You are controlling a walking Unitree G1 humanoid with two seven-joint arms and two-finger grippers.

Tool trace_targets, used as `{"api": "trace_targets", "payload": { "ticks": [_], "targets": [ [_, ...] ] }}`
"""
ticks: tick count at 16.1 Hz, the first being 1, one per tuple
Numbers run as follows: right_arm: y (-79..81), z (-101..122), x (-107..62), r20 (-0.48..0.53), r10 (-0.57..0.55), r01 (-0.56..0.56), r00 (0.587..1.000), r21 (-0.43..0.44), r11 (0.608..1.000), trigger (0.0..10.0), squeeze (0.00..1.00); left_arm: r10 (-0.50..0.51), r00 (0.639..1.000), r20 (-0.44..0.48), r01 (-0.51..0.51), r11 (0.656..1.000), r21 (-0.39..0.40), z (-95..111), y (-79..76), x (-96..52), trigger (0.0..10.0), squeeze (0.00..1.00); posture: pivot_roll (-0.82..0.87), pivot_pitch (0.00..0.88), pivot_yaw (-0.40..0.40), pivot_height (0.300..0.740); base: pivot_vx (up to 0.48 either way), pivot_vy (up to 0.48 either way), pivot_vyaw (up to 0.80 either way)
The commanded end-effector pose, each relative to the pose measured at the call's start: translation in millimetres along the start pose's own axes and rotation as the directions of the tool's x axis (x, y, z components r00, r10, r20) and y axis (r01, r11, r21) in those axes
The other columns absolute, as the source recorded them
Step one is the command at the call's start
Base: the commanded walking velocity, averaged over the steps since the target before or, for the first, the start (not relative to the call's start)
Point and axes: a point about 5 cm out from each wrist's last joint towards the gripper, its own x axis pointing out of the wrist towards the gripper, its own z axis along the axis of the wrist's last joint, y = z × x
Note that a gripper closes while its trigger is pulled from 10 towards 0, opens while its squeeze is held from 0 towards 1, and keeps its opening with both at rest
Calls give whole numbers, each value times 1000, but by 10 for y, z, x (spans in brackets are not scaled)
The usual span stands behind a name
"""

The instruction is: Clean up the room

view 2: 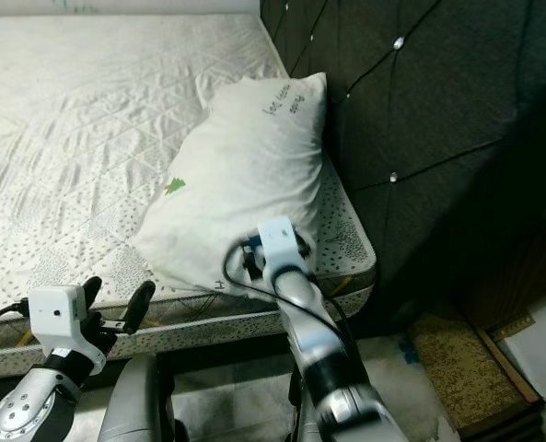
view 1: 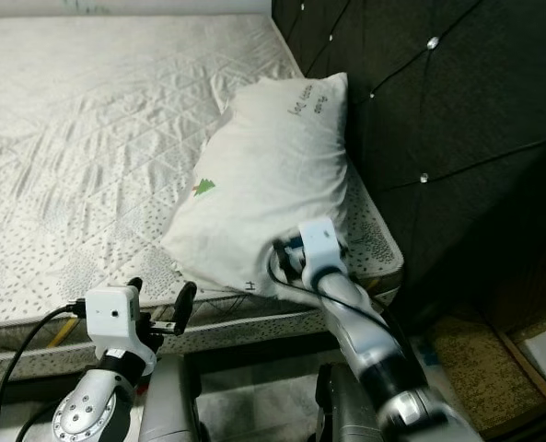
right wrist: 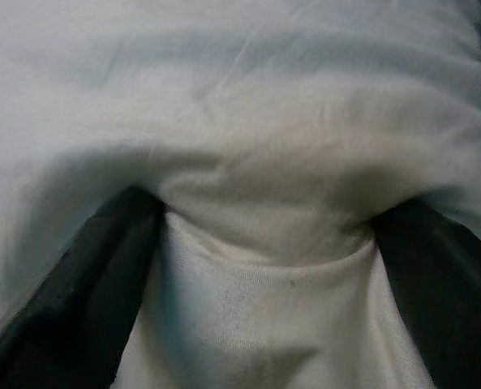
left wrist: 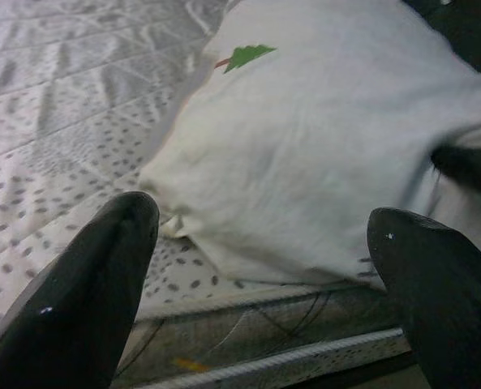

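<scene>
- On the quilted white mattress (view 1: pixel 88 138), against the dark tufted headboard (view 1: pixel 438 110), your soft white pillow with a small green tree print (view 1: pixel 263 184) leans.
- Your right gripper (right wrist: pixel 264 267) presses into the pillow's near corner, its 2 fingers wide open.
- Your left gripper (left wrist: pixel 264 267) hovers spread wide beside the mattress edge.

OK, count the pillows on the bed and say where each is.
1. The pillow lies on the bed, its far end against the headboard, its near end at the bed's edge, pressed by the right gripper. Others may lie out of frame.
</scene>
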Motion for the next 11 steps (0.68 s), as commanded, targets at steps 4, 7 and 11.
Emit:
{"api": "trace_targets", "payload": {
  "ticks": [4,7,11],
  "targets": [
    [-182,58,118,-18,-147,146,989,-52,988,10000,0,10,1000,-11,-10,1000,29,34,-4,-72,10000,0,65,167,-65,578,0,0,0],
    [10,-119,98,-77,-26,22,997,-53,998,0,0,15,1000,-19,-14,999,31,35,2,-95,10000,0,76,168,-64,578,0,0,0],
    [214,-250,64,-121,48,-57,991,-76,995,0,0,13,1000,-12,-13,999,37,64,11,-30,10000,0,78,146,-60,578,0,0,0]
  ]
}}
